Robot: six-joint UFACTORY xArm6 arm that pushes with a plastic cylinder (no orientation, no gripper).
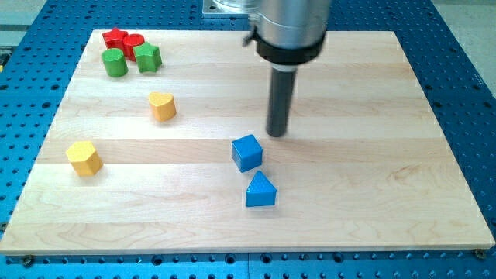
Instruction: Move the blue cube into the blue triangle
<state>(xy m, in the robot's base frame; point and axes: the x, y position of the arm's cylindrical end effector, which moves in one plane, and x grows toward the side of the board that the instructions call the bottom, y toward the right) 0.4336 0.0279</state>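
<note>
Silver cylindrical housing, black collar, straight dark rod, my tip (277, 134)

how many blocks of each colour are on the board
blue: 2, blue cube and blue triangle
yellow: 2, and
green: 2, and
red: 2, and
total: 8

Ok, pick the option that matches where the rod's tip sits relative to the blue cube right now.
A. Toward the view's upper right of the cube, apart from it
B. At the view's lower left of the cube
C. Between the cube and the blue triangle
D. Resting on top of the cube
A: my tip stands toward the view's upper right of the blue cube with bare board between them, while the blue triangle lies just below the cube.
</note>
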